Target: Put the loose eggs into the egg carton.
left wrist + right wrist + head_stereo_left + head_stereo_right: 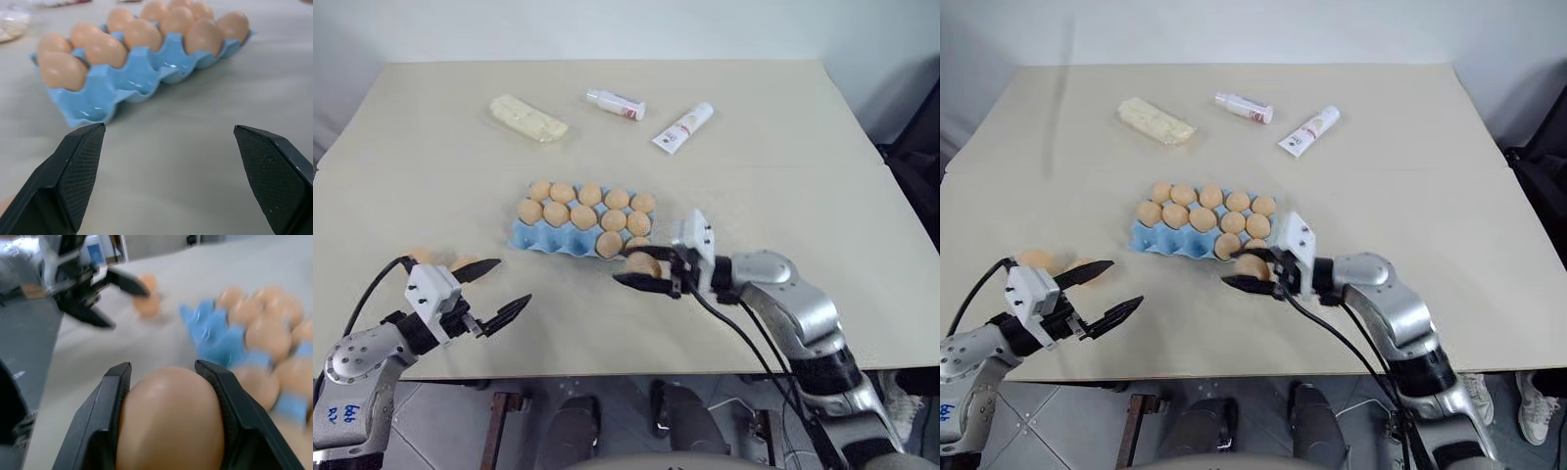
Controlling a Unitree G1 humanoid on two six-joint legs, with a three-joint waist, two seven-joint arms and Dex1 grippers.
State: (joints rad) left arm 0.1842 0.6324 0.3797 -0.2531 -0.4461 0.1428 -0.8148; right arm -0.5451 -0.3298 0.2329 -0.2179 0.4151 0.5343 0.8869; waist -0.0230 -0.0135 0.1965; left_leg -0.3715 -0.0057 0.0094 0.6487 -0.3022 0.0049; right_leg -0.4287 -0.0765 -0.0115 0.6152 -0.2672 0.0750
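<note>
Right wrist view shows our right gripper point(168, 382) clamped on an egg point(171, 421) just beside the egg carton point(533, 237); squeezing may crack it. Our left gripper point(494, 289) hangs open near two loose eggs point(423, 255).

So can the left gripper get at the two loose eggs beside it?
Probably yes: the left gripper is open and empty, and the two loose eggs lie on bare table just beyond it.

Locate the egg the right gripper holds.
The egg sits clamped in the right gripper, just off the carton's near right corner.
</note>
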